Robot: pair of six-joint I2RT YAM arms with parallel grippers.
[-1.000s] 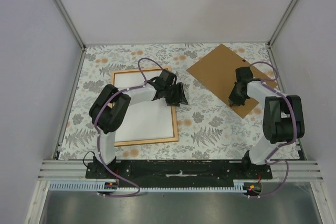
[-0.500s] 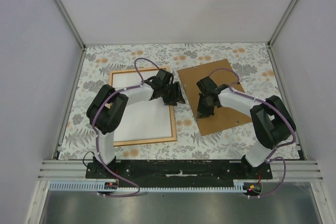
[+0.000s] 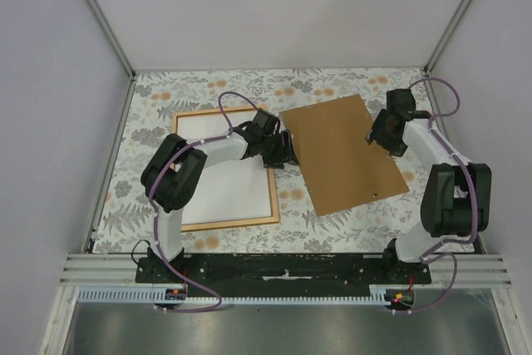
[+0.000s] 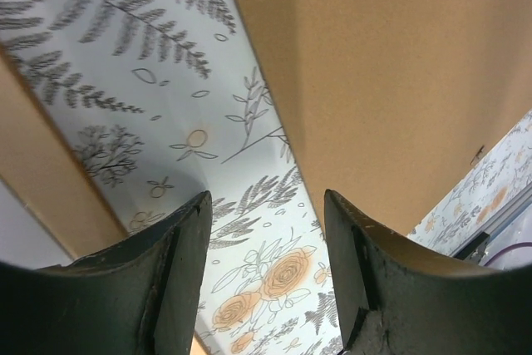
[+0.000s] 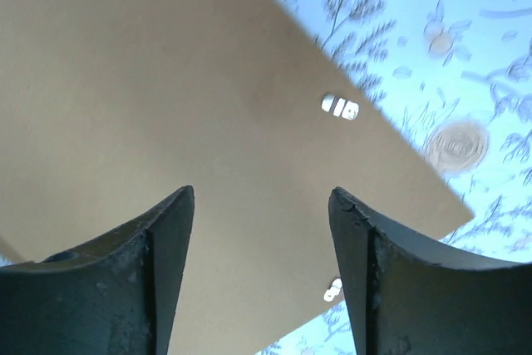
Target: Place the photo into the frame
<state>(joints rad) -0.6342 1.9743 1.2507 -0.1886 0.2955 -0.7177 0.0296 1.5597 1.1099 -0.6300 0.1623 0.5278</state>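
Observation:
The frame (image 3: pixel 233 223), thin light wood, lies flat on the left of the table. Inside it lies the photo (image 3: pixel 223 182), white side up. My left gripper (image 3: pixel 283 149) hovers open just off the frame's right rim, over the strip of tablecloth between the frame and the brown backing board (image 3: pixel 345 155). In the left wrist view, the left gripper (image 4: pixel 266 197) has only tablecloth between its fingers, with the frame's rim (image 4: pixel 58 189) to the left. My right gripper (image 3: pixel 385 134) is open over the board's far right edge. The right wrist view shows the right gripper (image 5: pixel 261 191) empty above the board (image 5: pixel 166 122).
The board lies flat right of the frame, with small white clips (image 5: pixel 339 107) on its surface. A floral tablecloth (image 3: pixel 349 81) covers the table. Metal posts and grey walls close in the left, right and far sides.
My right gripper opened, let go of the backing board and drew back to the far right. The board now lies next to the frame. The left gripper stayed by the frame's right rim.

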